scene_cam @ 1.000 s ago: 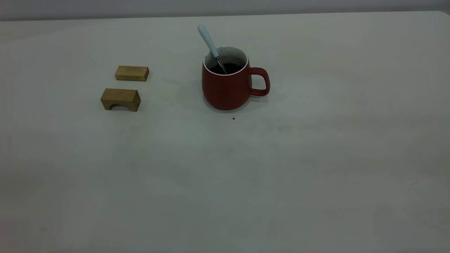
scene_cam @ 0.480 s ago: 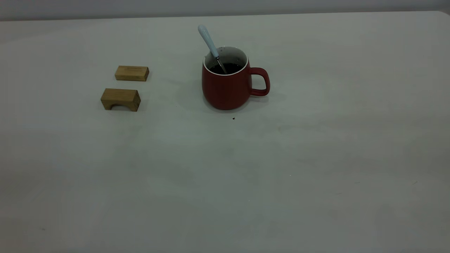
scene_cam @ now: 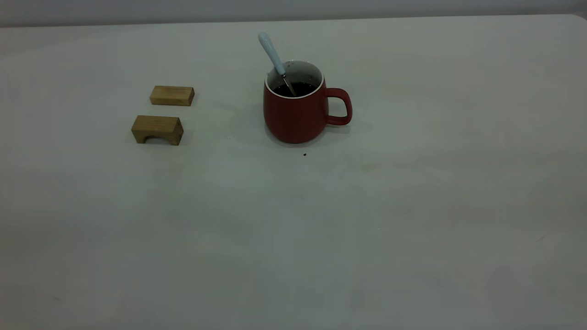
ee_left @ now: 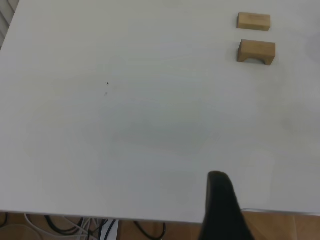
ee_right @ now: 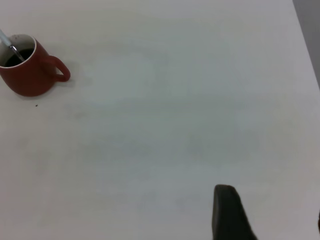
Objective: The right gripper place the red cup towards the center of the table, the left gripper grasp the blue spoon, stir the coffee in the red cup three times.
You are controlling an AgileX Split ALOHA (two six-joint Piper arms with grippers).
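The red cup [scene_cam: 296, 117] stands upright at the middle rear of the table [scene_cam: 293, 220], its handle pointing right. Dark coffee [scene_cam: 296, 88] fills it. The blue spoon [scene_cam: 271, 52] leans in the cup, with its pale handle sticking up to the left over the rim. No gripper shows in the exterior view. My left gripper [ee_left: 270, 207] hovers over the table's near edge, open and empty, with one dark finger [ee_left: 220, 205] showing. My right gripper [ee_right: 272, 210] is open and empty, far from the cup [ee_right: 27, 75] and spoon [ee_right: 7, 44].
Two wooden blocks lie left of the cup: a flat one [scene_cam: 172, 95] and an arched one [scene_cam: 157, 129]; the left wrist view shows both, flat block [ee_left: 253, 21] and arched block [ee_left: 256, 51]. A dark speck [scene_cam: 304, 154] lies before the cup. Cables [ee_left: 90, 227] hang below the table edge.
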